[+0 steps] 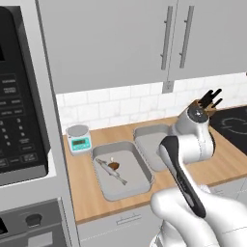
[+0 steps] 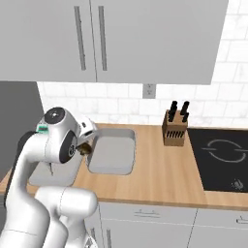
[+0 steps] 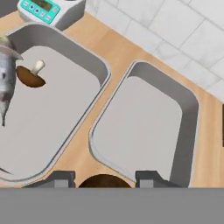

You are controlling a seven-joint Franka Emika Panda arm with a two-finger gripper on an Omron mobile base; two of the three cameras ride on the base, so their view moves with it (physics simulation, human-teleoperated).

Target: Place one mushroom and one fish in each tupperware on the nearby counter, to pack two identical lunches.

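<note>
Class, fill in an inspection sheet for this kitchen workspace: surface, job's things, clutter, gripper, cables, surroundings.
Surface: wooden counter.
Job's things: two grey tupperwares side by side; left tupperware holds a fish and a mushroom; right tupperware holds nothing; a second mushroom sits between the fingertips.
Clutter: scale, knife block.
Gripper: gripper above the right tupperware's near rim, shut on the second mushroom.
Cables: nothing seen.
Surroundings: wall cabinets, tiled wall, cooktop, microwave.
</note>
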